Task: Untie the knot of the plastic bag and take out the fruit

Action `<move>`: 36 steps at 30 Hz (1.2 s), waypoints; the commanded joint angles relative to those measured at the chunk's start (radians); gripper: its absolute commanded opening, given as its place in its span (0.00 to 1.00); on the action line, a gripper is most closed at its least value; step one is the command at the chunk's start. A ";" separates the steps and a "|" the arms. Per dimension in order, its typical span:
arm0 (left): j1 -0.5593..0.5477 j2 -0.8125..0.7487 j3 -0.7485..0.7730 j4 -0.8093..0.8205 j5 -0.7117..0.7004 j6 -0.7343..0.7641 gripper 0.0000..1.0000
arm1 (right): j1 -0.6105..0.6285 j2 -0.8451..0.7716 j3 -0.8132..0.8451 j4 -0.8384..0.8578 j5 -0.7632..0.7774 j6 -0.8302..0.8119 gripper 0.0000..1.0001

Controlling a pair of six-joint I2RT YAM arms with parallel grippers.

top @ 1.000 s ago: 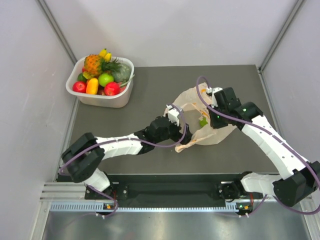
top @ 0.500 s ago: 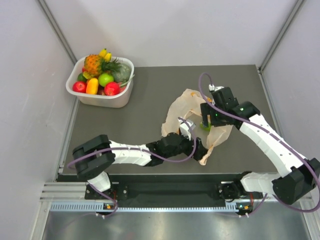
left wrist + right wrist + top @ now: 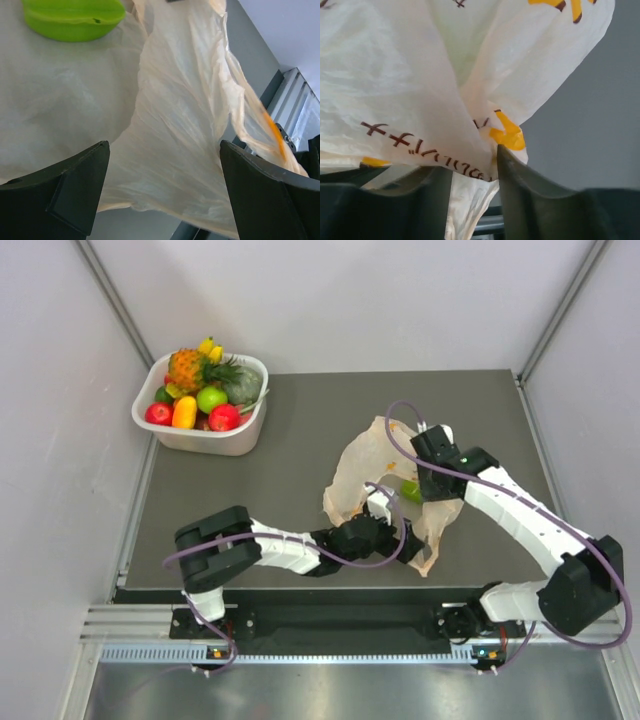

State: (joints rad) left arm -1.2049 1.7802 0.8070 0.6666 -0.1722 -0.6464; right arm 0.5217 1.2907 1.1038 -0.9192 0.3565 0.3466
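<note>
**Top view:** A peach-orange plastic bag (image 3: 365, 465) lies slumped open on the dark tabletop (image 3: 300, 420). It sits well apart from the white tub (image 3: 205, 440), to the tub's right and nearer the arm bases. The tub is heaped with toy fruit (image 3: 190, 390), a pineapple on top. The right gripper (image 3: 422, 485) is at the side of the bag farthest from the tub and is closing on film there, apparently to keep the mouth spread. The left gripper (image 3: 402, 535) reaches in low at the bag's edge, also on the side away from the tub. One green piece of fruit (image 3: 410, 490) shows inside the bag. No knot can be made out and the film looks loose, so the untying seems done and this piece is what remains to take out.

**Left wrist view:** The left gripper (image 3: 165, 195) is released and grips nothing. Its fingers (image 3: 80, 190) stand wide apart with a creased fold of thin, translucent film rising between them. The green piece of fruit (image 3: 75, 17) rests on the bag's pale inner surface beyond, likely the target of this approach.

**Right wrist view:** The right gripper (image 3: 475, 185) is closing on a gathered fold of the bag. The film is printed with brown lettering and yellow marks, and it fans out in pleats from the fingers.
</note>
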 commanded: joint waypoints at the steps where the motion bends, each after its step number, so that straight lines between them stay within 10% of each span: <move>1: -0.004 0.050 0.084 0.079 0.036 -0.036 0.95 | 0.015 0.038 -0.022 0.043 0.101 0.023 0.29; 4: -0.010 0.048 0.043 0.134 0.031 -0.061 0.95 | 0.014 0.061 -0.035 0.072 0.090 0.014 0.00; 17: 0.057 -0.130 0.081 -0.208 -0.248 -0.039 0.99 | 0.014 -0.034 -0.032 0.097 -0.020 -0.161 0.00; 36: 0.263 0.055 0.202 -0.130 0.502 0.681 0.82 | 0.012 -0.064 0.062 0.079 -0.206 -0.261 0.00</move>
State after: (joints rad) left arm -0.9718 1.8538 1.0004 0.4759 0.1818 -0.1459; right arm 0.5220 1.2625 1.1206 -0.8604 0.2012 0.1085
